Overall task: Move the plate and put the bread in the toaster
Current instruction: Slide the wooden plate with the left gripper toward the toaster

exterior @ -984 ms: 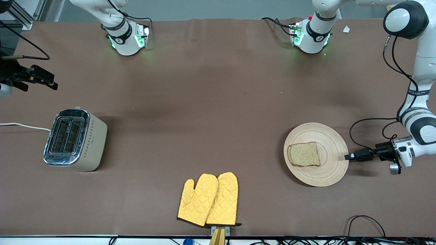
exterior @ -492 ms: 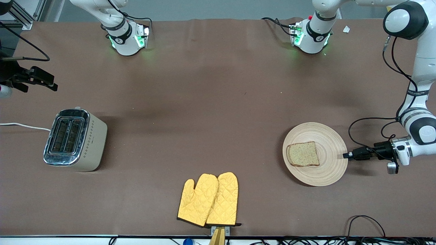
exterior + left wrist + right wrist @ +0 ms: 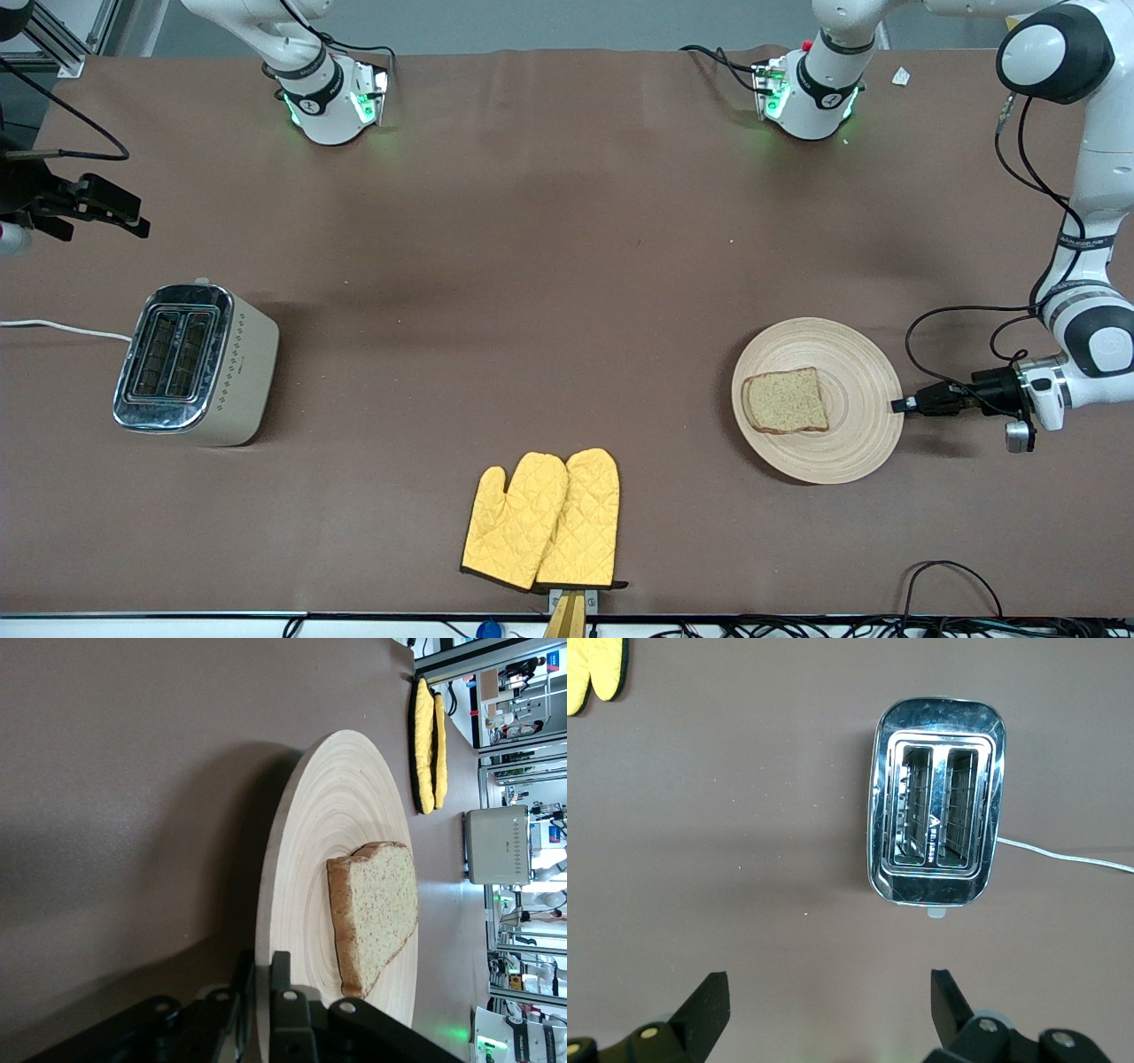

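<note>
One small shift: our left gripper (image 3: pixel 899 406), clamped on the plate (image 3: pixel 855 372) rim, has dragged it toward the right arm's end; our right gripper (image 3: pixel 137 226) waits, spread.

No readable text, labels, brands or numbers on anything in view except the toaster

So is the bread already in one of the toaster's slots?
No, the bread lies flat on the plate, and both slots of the toaster show empty in the right wrist view.

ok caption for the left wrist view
Left gripper clamps the rim of the plate carrying the bread.
</note>
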Controlling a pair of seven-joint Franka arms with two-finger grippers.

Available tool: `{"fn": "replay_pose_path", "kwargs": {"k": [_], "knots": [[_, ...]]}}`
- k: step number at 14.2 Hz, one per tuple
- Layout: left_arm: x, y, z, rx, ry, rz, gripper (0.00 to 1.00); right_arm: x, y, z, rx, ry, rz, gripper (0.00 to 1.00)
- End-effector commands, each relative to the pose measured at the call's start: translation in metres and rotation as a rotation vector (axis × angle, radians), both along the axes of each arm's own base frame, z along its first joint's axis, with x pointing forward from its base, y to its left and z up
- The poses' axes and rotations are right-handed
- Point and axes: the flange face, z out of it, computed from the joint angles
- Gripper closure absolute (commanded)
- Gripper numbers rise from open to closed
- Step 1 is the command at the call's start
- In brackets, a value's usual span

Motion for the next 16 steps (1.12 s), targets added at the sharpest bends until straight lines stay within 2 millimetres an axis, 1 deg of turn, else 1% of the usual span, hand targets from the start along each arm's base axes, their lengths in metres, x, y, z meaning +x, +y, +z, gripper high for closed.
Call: {"fn": "replay_pose_path", "kwargs": {"k": [1, 3, 5, 6, 7, 8, 9, 10, 12, 14, 16], "knots": [[0.001, -0.002, 0.005, -0.030, -0.023, -0.031, 0.98, -0.002, -0.002, 0.000, 0.009, 0.002, -0.007, 0.00], [0.003, -0.007, 0.014, -0.043, -0.028, -0.048, 1.00, -0.003, -0.004, 0.002, 0.009, 0.000, -0.010, 0.00], [0.006, -0.018, 0.024, -0.067, -0.033, -0.078, 1.00, -0.005, -0.015, 0.003, 0.009, 0.007, -0.014, 0.00], [0.008, -0.027, 0.033, -0.084, -0.041, -0.096, 1.00, -0.006, -0.024, 0.004, 0.010, 0.006, -0.003, 0.00], [0.012, -0.038, 0.046, -0.102, -0.053, -0.119, 1.00, -0.006, -0.030, 0.003, 0.012, 0.007, 0.010, 0.00], [0.015, -0.052, 0.057, -0.116, -0.063, -0.144, 1.00, -0.006, -0.036, 0.002, 0.013, 0.008, 0.015, 0.00], [0.018, -0.067, 0.065, -0.134, -0.069, -0.165, 1.00, -0.006, -0.036, 0.000, 0.013, 0.011, 0.017, 0.00], [0.020, -0.091, 0.072, -0.158, -0.073, -0.194, 1.00, -0.004, -0.035, -0.002, 0.014, 0.014, 0.021, 0.00], [0.024, -0.131, 0.083, -0.199, -0.086, -0.239, 1.00, -0.001, -0.030, -0.005, 0.010, 0.013, 0.033, 0.00], [0.027, -0.176, 0.088, -0.217, -0.072, -0.289, 1.00, -0.001, -0.027, -0.006, 0.011, 0.018, 0.036, 0.00], [0.028, -0.228, 0.092, -0.232, -0.021, -0.324, 1.00, 0.001, -0.026, -0.013, 0.015, 0.029, 0.033, 0.00]]}}
